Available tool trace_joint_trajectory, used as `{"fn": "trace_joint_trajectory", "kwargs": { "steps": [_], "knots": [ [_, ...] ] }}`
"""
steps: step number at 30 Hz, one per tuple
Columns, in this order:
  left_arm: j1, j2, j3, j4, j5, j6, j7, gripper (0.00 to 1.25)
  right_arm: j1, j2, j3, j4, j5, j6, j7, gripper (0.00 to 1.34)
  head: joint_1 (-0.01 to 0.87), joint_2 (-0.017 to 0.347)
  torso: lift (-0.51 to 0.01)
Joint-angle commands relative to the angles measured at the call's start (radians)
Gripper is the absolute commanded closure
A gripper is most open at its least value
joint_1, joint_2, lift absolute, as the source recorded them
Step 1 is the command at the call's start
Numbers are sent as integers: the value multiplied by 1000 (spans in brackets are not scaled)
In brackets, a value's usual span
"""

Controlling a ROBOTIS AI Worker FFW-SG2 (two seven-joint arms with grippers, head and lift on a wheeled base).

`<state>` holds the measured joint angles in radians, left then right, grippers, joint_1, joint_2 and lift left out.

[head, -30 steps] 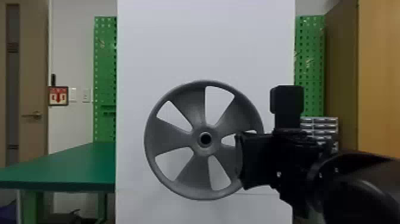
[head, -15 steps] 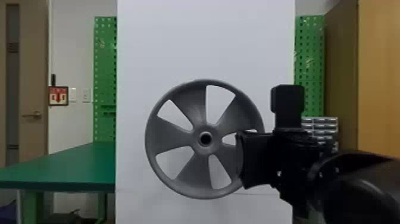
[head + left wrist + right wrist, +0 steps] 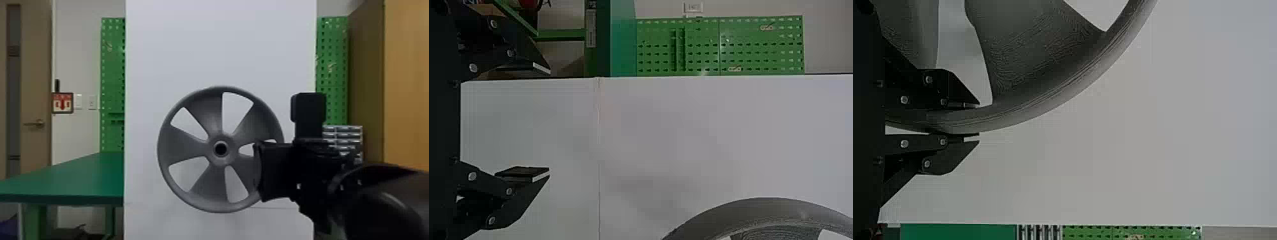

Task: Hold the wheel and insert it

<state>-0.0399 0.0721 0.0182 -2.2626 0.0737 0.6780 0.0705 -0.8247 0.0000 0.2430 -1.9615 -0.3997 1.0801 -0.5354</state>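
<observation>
Wheel (image 3: 183, 145), grey, round, five-spoked, single, clasped at its rim between two flat fingers of one black right gripper (image 3: 263, 172); one black left gripper (image 3: 549, 122) spread wide, apart from it.

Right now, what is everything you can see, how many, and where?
Wheel: one, grey, upright before the panel
Panel: one, white, behind the wheel
Table: one, green, left
Pegboard: two stretches, green, either side of the panel
Door: one, brown, far left
Sign: one, red and white, beside the door
Wall plates: two, white, beside the sign
Drawers: several, grey, behind the right arm
Cabinet: one, light brown, far right
Right arm: one, black, right
Right gripper: one, black, closed on the wheel's rim
Left gripper: one, black, open, before the panel
</observation>
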Motion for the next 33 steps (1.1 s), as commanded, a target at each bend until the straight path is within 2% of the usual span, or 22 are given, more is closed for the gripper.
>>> {"fn": "trace_joint_trajectory", "kwargs": {
  "steps": [1, 23, 33],
  "knots": [
    [-1, 0, -3, 0, 0, 0, 0, 536, -7, 1, 2, 18, 2, -17, 0, 1184, 5, 94, -480],
    [-3, 0, -1, 0, 0, 0, 0, 536, -36, 1, 4, 122, -8, -92, 2, 1184, 5, 94, -480],
    [-3, 0, -3, 0, -2, 0, 0, 536, -53, 1, 2, 181, -8, -114, 28, 1184, 5, 94, -480]
  ]
}}
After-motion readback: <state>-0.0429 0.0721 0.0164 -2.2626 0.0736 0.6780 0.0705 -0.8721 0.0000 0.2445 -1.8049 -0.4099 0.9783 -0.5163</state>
